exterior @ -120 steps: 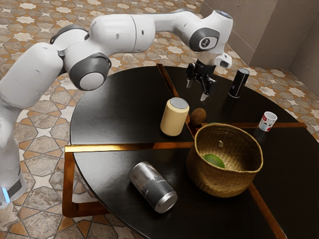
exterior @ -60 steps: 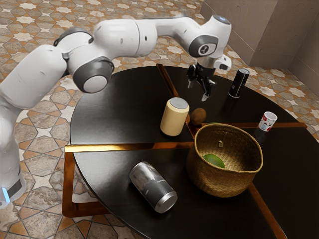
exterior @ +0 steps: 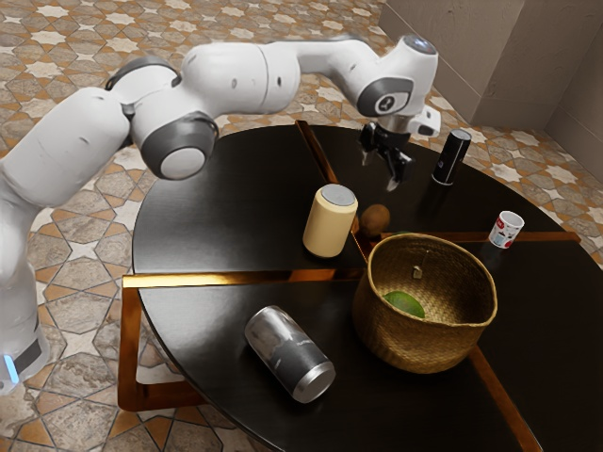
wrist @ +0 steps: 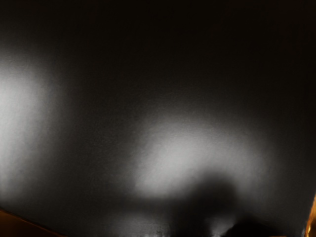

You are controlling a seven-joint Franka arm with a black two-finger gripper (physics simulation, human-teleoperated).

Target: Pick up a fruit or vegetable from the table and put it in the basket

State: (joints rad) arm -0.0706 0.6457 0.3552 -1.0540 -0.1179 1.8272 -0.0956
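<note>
In the exterior view, I have my black two-finger hand (exterior: 381, 169) above the round, glossy black surface (exterior: 217, 207), its fingers spread wide with nothing between them. The brown, rounded fruit (exterior: 375, 219) sits on the surface, apart from the hand, just beside the upright cream cylinder with a grey top (exterior: 331, 224) and close to the round woven basket (exterior: 424, 347). A smooth green fruit (exterior: 405, 303) is already down inside the basket. On the exterior view's left of the basket, a silver-and-dark-grey metal can (exterior: 288, 353) lies on its side. Toward the exterior view's right, past my hand, a slim black cylinder (exterior: 453, 158) stands upright, and a short white cup with red markings (exterior: 507, 230) stands between it and the basket, well apart from both. Reddish-brown wooden strips (exterior: 226, 280) cross the surface.

In the wrist view, I'm looking at the dark surface with two broad, pale patches of glare (wrist: 192, 153) on it. A soft, dark shadow (wrist: 212, 197) cuts into one of them. Bits of the wooden strips show at two corners. A black shape (wrist: 252, 230) sits at the lower edge, too blurred for me to identify.
</note>
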